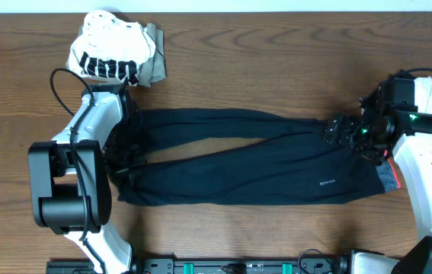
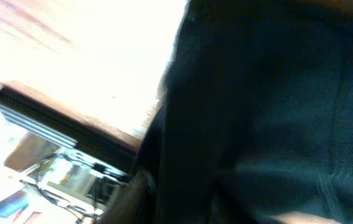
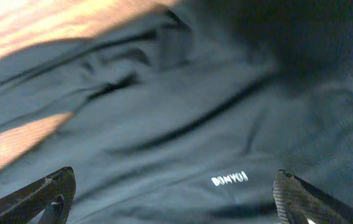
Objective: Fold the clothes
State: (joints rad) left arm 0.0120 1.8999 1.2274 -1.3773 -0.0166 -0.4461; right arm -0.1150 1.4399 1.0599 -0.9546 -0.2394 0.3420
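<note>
Overhead. The trousers (image 1: 238, 164) lay flat and lengthwise across the table (image 1: 276, 46), leg ends to the left, waistband (image 1: 387, 176) to the right with its grey band and red edge showing. The two legs ran side by side, slightly splayed and not yet folded. The left arm (image 1: 86, 137) had its jaws down at the leg ends; whether they pinched cloth could not be told against the black fabric. The right arm (image 1: 429, 152) held its jaws over the upper hip, just inside the waistband. A white printed top (image 1: 109, 49) with an olive piece (image 1: 153, 65) sat bunched at the far left corner, apart from the trousers.

Left wrist. Black cloth filled the right half of the view, pressed close to the camera; the table edge showed overexposed to the left. The jaws were not clearly visible, so their state went unrecorded.

Right wrist. Both fingertips (image 3: 48, 193) stood spread wide, released, with nothing between them. The cloth lay below, rumpled, a small white logo (image 3: 229, 179) between the tips, nearer the right one.

Handling judgement. The fabric looked thin, light and limp: it should drape and sag, not hold shape, and may slide on the table. The best holds are probably pinches at seams or edges, namely the waistband corner and the leg hems, lifted together.
</note>
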